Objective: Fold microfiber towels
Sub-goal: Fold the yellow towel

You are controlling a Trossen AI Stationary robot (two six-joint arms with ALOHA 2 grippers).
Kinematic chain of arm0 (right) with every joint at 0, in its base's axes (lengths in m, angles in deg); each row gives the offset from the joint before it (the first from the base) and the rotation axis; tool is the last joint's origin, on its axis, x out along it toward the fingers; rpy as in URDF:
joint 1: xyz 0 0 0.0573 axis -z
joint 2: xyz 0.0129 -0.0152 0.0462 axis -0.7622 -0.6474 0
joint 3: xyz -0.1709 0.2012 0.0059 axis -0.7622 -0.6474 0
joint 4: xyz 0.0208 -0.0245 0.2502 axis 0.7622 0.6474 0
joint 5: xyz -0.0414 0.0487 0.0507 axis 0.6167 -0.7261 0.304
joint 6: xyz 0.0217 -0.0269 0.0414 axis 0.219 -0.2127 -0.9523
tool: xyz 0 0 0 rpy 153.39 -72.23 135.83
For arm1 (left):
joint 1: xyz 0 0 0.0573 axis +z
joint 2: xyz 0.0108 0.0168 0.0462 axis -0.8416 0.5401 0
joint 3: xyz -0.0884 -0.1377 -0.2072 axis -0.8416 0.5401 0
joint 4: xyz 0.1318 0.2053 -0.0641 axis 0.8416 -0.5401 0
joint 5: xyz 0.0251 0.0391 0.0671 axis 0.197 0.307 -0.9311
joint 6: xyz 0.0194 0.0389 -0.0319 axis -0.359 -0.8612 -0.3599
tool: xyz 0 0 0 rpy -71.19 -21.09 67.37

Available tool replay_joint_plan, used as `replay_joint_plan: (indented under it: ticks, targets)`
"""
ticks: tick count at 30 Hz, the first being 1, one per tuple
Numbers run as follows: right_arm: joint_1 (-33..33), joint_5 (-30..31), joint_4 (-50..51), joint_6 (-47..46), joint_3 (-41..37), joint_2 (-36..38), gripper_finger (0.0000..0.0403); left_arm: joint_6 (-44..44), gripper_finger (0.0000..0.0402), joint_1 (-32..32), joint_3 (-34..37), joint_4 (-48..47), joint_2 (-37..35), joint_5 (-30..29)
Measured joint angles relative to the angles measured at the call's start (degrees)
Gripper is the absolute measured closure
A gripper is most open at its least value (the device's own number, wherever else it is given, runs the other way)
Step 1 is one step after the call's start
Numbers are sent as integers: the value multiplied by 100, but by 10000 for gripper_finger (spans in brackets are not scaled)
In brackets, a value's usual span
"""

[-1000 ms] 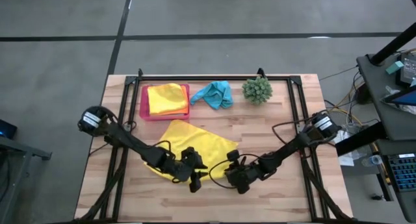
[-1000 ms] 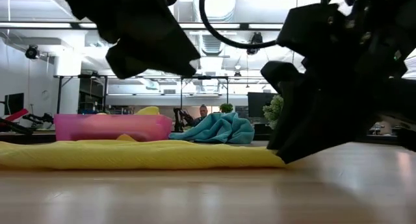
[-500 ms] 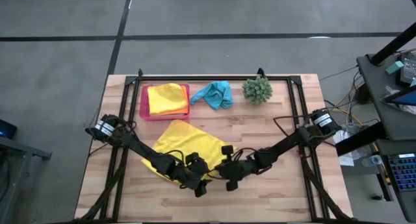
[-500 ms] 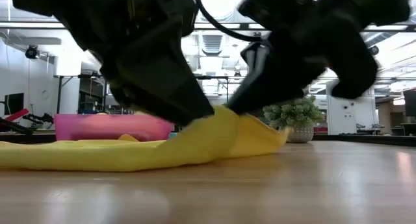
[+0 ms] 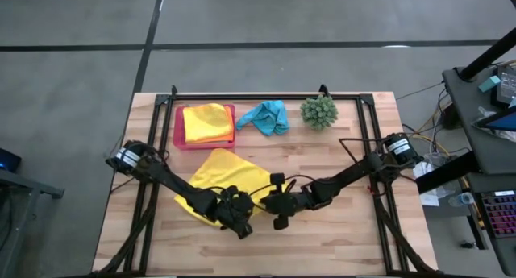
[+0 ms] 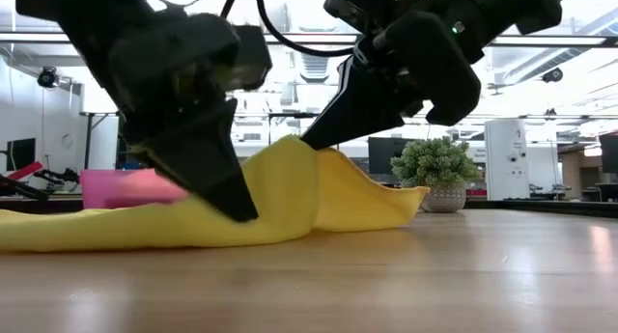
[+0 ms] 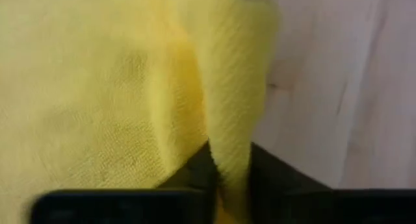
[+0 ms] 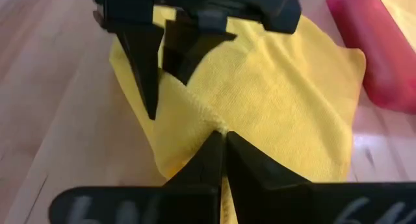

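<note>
Left gripper (image 5: 239,222): clamped on the near edge of the yellow towel (image 5: 230,175), a fold of cloth pinched between its fingers (image 7: 195,175) in the left wrist view. Right gripper (image 5: 276,214): pressed shut on the same edge just beside it, its fingertips (image 8: 214,143) meeting on the hem.

The towel lies on the table (image 5: 339,238) in front of the pink tray (image 5: 179,141). From both grippers the body of the cloth stretches away toward the tray, so the held edge is the near one and a fold would carry it over toward the far side. The two grips sit close together near the towel's near right corner; the left arm lies over the cloth, the right arm reaches in from bare wood.

In the low view the pinched edge stands up in a peak (image 6: 290,174) off the table, the rest still flat.

Change noted: a second ago the towel lay flat and the left gripper hung clear above it, the right already down at its edge. Half a second ago both were at the edge. Now both are closed on it and the edge is raised higher. The turquoise towel (image 5: 266,117) and plant ball (image 5: 319,110) are unmoved.
</note>
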Motion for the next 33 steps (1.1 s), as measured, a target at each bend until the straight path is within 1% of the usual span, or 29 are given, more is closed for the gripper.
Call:
replay_joint_plan:
  ticks: [1, 2, 5, 7, 10, 16, 19, 22, 25, 29, 31, 33]
  targets:
    - [10, 0, 4, -12, 0, 0, 394, -63, 380, 5, 2, 3, -41, 5]
    - [13, 2, 4, -23, 0, 0, 394, -161, 388, 19, 10, 7, -100, 7]
    - [17, 2, 10, -83, 0, 16, 387, -315, 390, 62, 71, -22, -321, 9]
    - [29, 0, 100, -160, -2, 80, 374, -321, 397, 106, 131, -30, -457, 9]
    - [37, 4, 265, -282, -7, 226, 344, -323, 400, 177, 227, -39, -665, 9]
    - [37, 24, 837, -365, -28, 575, 267, -319, 401, 310, 407, -46, -966, 9]
    - [37, 45, 1181, -467, -83, 788, 235, -208, 401, 347, 569, -16, -1148, 9]
    - [62, 47, 1564, -594, -180, 1106, 211, -51, 401, 382, 736, 21, -1281, -5]
    - [63, 2, 1597, -747, -372, 1450, 196, -25, 401, 382, 855, 212, -1448, -44]
    - [34, -671, 1012, -797, -829, 1618, 191, -69, 401, 388, 1051, 537, -1670, -71]
    - [23, -946, 353, -858, -1103, 1592, 193, -180, 401, 391, 1109, 578, -1788, -128]
    - [22, -1070, -490, -890, -1406, 1526, 196, -214, 401, 404, 1103, 654, -1855, -161]
